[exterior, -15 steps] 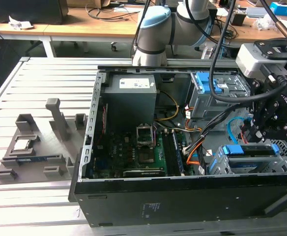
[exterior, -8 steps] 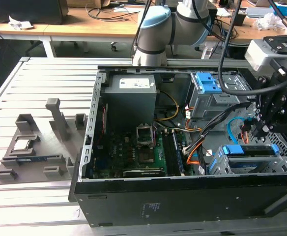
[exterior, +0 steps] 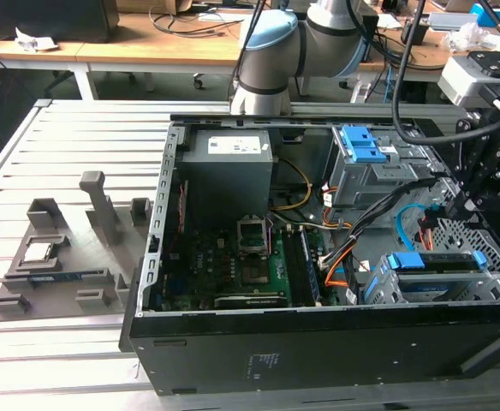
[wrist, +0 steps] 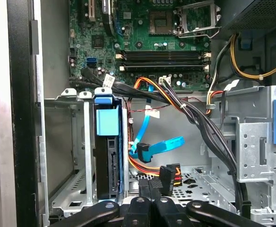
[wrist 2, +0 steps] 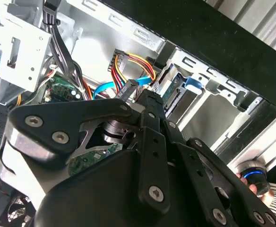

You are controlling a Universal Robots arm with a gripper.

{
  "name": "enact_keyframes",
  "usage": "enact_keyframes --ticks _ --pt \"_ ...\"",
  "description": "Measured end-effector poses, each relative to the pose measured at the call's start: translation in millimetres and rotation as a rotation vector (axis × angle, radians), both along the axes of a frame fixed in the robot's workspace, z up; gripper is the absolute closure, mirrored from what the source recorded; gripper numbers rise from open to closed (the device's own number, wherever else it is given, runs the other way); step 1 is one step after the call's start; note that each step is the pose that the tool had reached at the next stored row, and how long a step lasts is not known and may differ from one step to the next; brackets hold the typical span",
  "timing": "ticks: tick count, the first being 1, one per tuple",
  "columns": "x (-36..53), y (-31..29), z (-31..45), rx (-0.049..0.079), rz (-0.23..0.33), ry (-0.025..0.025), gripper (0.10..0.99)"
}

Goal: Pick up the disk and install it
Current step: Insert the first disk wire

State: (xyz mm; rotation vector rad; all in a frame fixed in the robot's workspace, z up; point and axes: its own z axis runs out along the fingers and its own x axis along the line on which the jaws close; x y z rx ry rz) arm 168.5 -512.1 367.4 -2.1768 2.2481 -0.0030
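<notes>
The disk (exterior: 430, 264), silver-grey in a bright blue carrier, sits inside the small drive cage at the near corner of the open computer case (exterior: 318, 342). In the first wrist view the disk (wrist: 108, 151) stands on edge in that cage, its connector side facing out. In the second wrist view the disk (wrist 2: 172, 92) lies just past the fingertips. My gripper (wrist: 150, 183) is shut, its black fingers pressed together with nothing between them. It hovers beside the disk, close to a black power plug (wrist: 168, 172). In the exterior view my gripper (exterior: 464, 201) hangs over the case's right end.
A blue data cable (wrist: 159, 146) and bundled black, orange and yellow wires (wrist: 190, 111) cross the space by the cage. A larger grey cage with a blue latch (exterior: 366, 145) stands behind. The power supply (exterior: 229, 163) and motherboard (exterior: 241, 257) take up the left half. A grey parts holder (exterior: 62, 257) rests on the table.
</notes>
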Motion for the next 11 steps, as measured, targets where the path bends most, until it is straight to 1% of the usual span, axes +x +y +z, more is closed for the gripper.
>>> enact_keyframes --ticks 2,5,8,11 --pt "0.0 0.0 -0.1 0.000 0.000 0.0000 0.980" --pt "0.0 0.1 -0.1 0.000 0.000 0.0000 0.784" --pt "0.0 0.2 -0.1 0.000 0.000 0.0000 0.784" --pt "-0.3 13.2 -0.2 0.000 0.000 0.0001 0.784"
